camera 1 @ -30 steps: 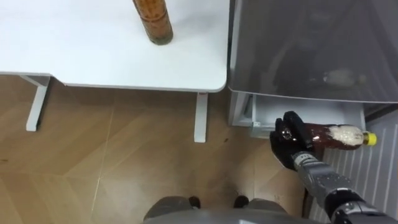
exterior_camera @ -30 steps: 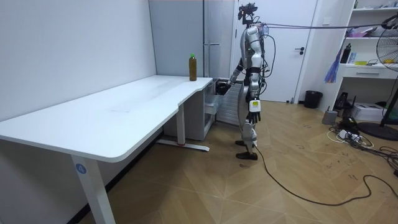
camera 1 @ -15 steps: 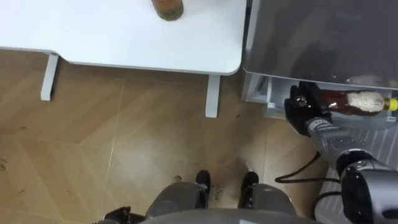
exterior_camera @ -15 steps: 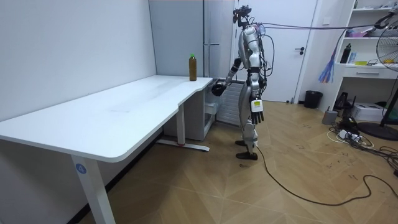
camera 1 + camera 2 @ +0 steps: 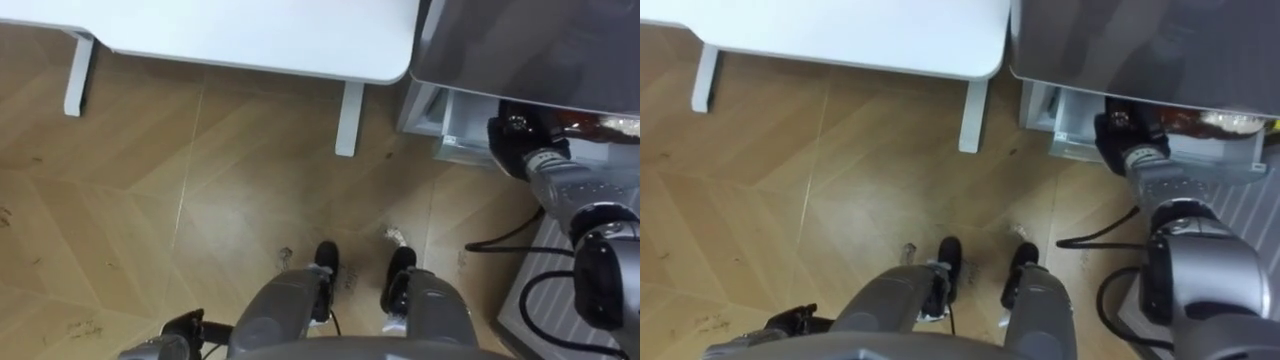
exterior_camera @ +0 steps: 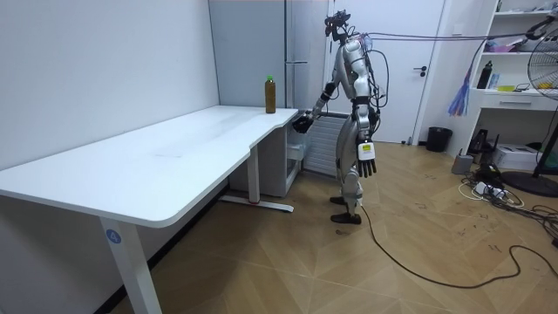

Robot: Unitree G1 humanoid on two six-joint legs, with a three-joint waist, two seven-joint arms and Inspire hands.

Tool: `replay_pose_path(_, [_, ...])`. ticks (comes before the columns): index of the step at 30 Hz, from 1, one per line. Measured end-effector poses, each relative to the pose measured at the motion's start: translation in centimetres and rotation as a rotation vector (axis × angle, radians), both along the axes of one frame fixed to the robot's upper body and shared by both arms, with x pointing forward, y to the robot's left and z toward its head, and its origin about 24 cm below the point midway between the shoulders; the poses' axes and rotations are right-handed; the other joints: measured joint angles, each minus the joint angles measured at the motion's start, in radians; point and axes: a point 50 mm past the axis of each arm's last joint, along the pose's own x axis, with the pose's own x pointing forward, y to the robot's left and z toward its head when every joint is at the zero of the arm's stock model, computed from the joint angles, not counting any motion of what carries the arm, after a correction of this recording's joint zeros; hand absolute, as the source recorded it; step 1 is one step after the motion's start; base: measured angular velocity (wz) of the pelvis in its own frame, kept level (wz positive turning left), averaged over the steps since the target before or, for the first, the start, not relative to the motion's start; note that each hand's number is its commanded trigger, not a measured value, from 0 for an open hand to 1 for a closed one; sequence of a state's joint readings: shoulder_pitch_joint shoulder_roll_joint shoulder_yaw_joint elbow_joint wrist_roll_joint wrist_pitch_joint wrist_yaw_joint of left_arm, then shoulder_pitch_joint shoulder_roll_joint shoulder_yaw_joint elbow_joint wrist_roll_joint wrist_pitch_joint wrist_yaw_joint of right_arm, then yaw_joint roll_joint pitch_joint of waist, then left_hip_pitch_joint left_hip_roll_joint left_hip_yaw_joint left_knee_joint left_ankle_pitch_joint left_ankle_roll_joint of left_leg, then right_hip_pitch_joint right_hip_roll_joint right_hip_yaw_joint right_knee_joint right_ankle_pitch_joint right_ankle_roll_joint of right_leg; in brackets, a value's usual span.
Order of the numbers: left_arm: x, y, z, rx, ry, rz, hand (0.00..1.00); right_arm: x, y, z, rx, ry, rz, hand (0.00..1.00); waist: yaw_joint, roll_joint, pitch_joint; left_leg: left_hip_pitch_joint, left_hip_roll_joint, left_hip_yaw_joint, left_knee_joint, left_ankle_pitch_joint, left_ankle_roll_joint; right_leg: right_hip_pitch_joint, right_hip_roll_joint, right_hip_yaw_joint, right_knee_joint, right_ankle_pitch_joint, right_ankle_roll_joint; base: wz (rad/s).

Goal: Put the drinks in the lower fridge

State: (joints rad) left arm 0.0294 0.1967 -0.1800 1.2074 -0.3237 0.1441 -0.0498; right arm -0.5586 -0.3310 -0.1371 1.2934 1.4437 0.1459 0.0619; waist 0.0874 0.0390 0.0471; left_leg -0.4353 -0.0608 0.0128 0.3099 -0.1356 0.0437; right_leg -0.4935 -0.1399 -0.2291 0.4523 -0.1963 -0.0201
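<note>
Clearly, in the left eye view, the right robot hand (image 5: 518,135) is clamped round the base end of a brown drink bottle (image 5: 582,121). It holds the bottle at the front of the fridge (image 5: 520,40), just over the open lower compartment (image 5: 460,128). The bottle lies level, its long axis running across the view from the hand toward the robot's right. One long edge is hidden by the fridge's grey front. The desk (image 5: 250,25) lies to the left.

In the room view, the robot stands upright beyond the desk's far end, facing the fridge, right arm reached forward. The left robot hand (image 6: 367,160) hangs at its side, fingers loose and spread, holding nothing. A second bottle (image 6: 270,94) stands upright on the desk corner nearest the fridge.

In the right eye view, the held bottle's yellow cap (image 5: 1272,125) shows at the far right, so the cap end points away from the hand. In my judgement the coming move goes inward and down into the compartment. The right arm is the one placed for it, and the bottle's length seems to lie along the opening.
</note>
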Motion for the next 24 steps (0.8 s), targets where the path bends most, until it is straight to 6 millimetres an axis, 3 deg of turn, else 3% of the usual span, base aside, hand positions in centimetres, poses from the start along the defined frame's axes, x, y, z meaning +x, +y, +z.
replay_pose_path(2, [0.00,0.01,0.00,0.001,0.000,0.000,0.00,0.20,0.06,0.17,0.000,-0.006,0.003,1.00,0.003,-0.001,-0.0004,-0.004,-0.001,0.006,0.001,0.000,0.000,-0.005,0.000,0.005,0.003,0.001,0.001,-0.06])
replay_pose_path(6, [0.00,0.11,0.02,0.003,0.001,0.000,0.00,0.33,-0.01,0.35,0.002,-0.003,0.008,0.89,0.002,-0.003,-0.0004,-0.009,-0.003,0.011,0.011,0.000,0.001,-0.014,-0.006,0.008,0.018,0.000,0.002,0.00])
replay_pose_path(7, [0.00,0.14,0.03,0.004,0.002,-0.001,0.00,0.30,-0.13,0.38,0.002,0.003,0.011,0.64,0.004,-0.003,-0.0004,-0.010,-0.003,0.012,0.013,0.000,0.001,-0.014,-0.006,0.007,0.019,0.000,0.002,0.00])
replay_pose_path(8, [0.01,0.16,0.04,0.005,0.002,-0.001,0.00,0.29,-0.18,0.40,0.002,0.008,0.010,0.00,0.004,-0.003,-0.0005,-0.011,-0.002,0.012,0.014,0.000,0.001,-0.014,-0.006,0.007,0.019,0.000,0.002,0.00])
replay_pose_path(24, [-0.02,0.19,0.04,0.007,0.008,-0.002,0.00,0.03,-0.74,0.37,-0.002,0.058,-0.014,0.00,0.021,-0.001,-0.0016,-0.017,-0.002,0.031,0.032,0.000,0.001,-0.015,-0.013,0.006,0.032,-0.001,0.003,0.00])
